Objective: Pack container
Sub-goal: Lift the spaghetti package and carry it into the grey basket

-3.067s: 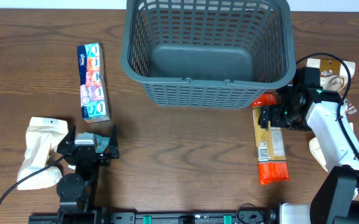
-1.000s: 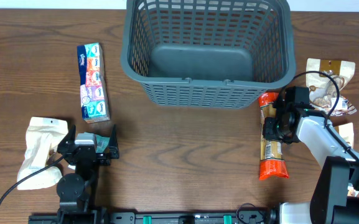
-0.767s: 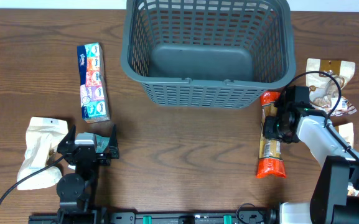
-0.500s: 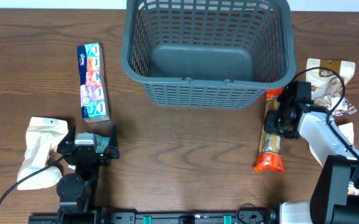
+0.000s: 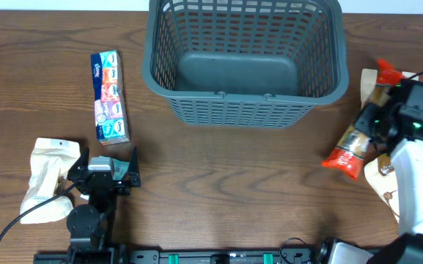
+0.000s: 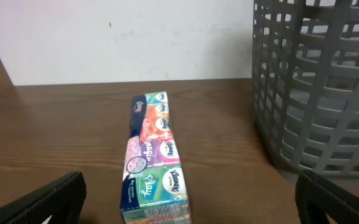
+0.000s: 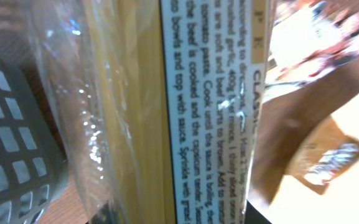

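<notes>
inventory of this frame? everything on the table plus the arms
container: 1, dark grey, far centre of the table, nothing in it
tissue multipack: 1, multicoloured, flat on the table left of the container
cream pouch: 1, off-white, near left corner beside the left arm
spaghetti packet: 1, clear with orange-red ends, tilted at the right, off the table, held by the right claw
snack pouches: at least 2, cream and brown, far right, partly hidden by the right arm
table: 1, brown wood
left claw: 1, black, open, near left, pointing at the tissue multipack
right claw: 1, black, shut on the spaghetti packet, right of the container
</notes>
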Robot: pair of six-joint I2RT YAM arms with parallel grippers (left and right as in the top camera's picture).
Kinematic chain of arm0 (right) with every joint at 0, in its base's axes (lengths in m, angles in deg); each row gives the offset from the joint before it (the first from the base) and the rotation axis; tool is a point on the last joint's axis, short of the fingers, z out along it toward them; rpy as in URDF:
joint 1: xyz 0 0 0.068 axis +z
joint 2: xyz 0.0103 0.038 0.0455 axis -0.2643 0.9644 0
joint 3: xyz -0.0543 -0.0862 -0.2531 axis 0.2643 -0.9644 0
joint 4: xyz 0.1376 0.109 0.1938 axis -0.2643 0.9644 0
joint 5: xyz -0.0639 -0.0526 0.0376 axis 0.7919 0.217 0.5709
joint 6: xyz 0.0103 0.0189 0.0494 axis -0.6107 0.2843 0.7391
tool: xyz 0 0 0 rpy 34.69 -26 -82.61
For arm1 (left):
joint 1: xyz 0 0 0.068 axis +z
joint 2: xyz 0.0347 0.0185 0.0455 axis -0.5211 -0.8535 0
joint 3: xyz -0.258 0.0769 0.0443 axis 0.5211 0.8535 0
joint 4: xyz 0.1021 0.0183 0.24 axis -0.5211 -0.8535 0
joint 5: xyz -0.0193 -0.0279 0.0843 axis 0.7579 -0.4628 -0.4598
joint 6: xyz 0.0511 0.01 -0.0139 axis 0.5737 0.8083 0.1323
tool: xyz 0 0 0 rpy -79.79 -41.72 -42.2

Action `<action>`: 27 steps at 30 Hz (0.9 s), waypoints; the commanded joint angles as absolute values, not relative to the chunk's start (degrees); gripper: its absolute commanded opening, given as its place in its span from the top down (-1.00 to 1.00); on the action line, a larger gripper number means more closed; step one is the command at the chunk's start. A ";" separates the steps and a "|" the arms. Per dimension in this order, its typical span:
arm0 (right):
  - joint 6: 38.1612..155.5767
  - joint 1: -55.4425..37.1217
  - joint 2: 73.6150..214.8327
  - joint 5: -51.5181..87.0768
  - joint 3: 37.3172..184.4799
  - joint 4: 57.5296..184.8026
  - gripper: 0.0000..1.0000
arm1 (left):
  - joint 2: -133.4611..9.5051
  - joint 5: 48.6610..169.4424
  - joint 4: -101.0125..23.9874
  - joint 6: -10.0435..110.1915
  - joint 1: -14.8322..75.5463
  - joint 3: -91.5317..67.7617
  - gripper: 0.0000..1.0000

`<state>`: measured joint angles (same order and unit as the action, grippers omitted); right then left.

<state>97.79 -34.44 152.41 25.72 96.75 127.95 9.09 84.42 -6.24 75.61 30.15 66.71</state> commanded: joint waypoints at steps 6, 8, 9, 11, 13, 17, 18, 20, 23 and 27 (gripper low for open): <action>88.45 -35.81 145.04 29.46 114.87 133.44 0.97 | 9.44 83.98 -8.16 75.00 29.97 67.74 -0.97; 86.79 -35.64 144.63 28.13 119.61 134.47 0.97 | 9.44 83.98 -8.16 75.00 29.97 67.74 -0.97; 85.22 -35.47 144.63 26.88 121.73 134.95 0.98 | 9.44 83.98 -8.16 75.00 29.97 67.76 -0.97; 80.96 -34.72 144.69 23.06 126.03 136.00 0.98 | 9.44 83.98 -8.16 75.00 29.97 67.74 -0.97; 76.28 -33.52 144.69 19.08 129.53 137.09 0.98 | 9.44 83.98 -8.16 75.02 29.97 67.74 -0.97; 65.24 -29.41 144.85 12.57 134.38 139.30 0.98 | 9.44 83.98 -8.16 75.02 29.97 67.76 -0.97; 63.62 -28.17 145.00 12.35 135.35 139.78 0.98 | 9.44 83.98 -8.16 75.00 29.97 67.74 -0.97; 60.74 -24.89 145.85 12.26 137.66 140.80 0.98 | 9.44 83.98 -8.16 75.02 29.97 67.74 -0.97; 57.68 -19.33 148.50 13.22 141.12 141.35 0.99 | 9.44 83.98 -8.16 75.00 29.97 67.74 -0.97; 53.85 -12.76 154.40 14.66 146.34 142.86 0.99 | 9.44 83.98 -8.16 75.00 29.97 67.74 -0.97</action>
<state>59.76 -16.19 151.67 15.08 141.53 143.34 9.09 84.42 -6.22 75.59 30.15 66.71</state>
